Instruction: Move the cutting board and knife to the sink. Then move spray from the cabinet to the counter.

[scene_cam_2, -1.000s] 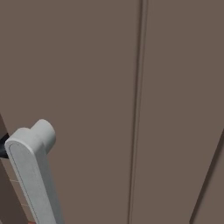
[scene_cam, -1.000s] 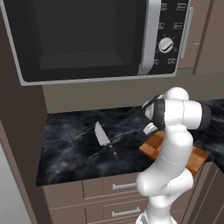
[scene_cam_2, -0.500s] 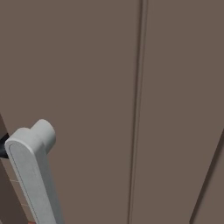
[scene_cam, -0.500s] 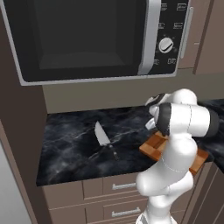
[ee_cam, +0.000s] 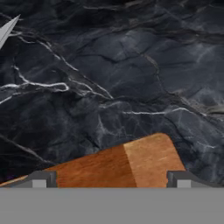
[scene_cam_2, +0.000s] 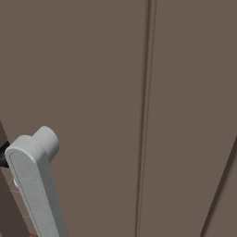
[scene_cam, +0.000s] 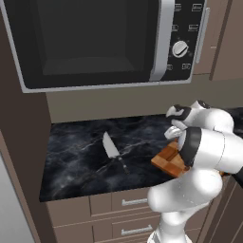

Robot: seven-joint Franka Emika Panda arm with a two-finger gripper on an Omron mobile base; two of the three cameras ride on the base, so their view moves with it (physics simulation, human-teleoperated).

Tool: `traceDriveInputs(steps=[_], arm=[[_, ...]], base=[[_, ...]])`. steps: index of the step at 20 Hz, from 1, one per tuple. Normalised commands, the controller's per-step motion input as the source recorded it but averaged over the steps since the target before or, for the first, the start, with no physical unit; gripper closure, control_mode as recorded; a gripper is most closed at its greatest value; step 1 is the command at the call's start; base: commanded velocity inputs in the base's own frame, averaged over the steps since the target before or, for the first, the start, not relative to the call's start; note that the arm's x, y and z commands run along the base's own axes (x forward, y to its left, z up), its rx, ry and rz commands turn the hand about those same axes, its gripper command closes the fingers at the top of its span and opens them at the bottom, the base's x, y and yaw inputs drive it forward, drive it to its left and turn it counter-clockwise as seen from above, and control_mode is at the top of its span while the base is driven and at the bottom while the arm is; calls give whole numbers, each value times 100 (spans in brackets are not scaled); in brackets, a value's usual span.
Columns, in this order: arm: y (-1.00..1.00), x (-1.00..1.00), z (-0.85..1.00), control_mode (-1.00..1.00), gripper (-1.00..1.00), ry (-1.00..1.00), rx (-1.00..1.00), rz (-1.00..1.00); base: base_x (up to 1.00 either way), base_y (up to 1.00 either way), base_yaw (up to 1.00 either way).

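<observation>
Jaws wide — above cutting board.

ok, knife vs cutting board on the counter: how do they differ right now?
The knife is slim, with a silver blade and dark handle; the cutting board is a broad wooden slab in light and dark brown blocks. The knife lies in the open mid-counter; the cutting board is partly hidden behind the arm, with the open tool just above its corner. Both lie flat on the black marble-look counter, apart from each other.
</observation>
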Motion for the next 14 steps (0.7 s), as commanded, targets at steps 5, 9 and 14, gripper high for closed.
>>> traceDriveInputs(steps=[5,9,14], arm=[[-17,-60,44,-100,-100,0,0,-8],[-11,-59,51,-100,-100,-1,2,-13],[-11,-66,50,-100,-100,0,5,-17]], base=[[0,0,0],[0,0,0],[0,0,0]])
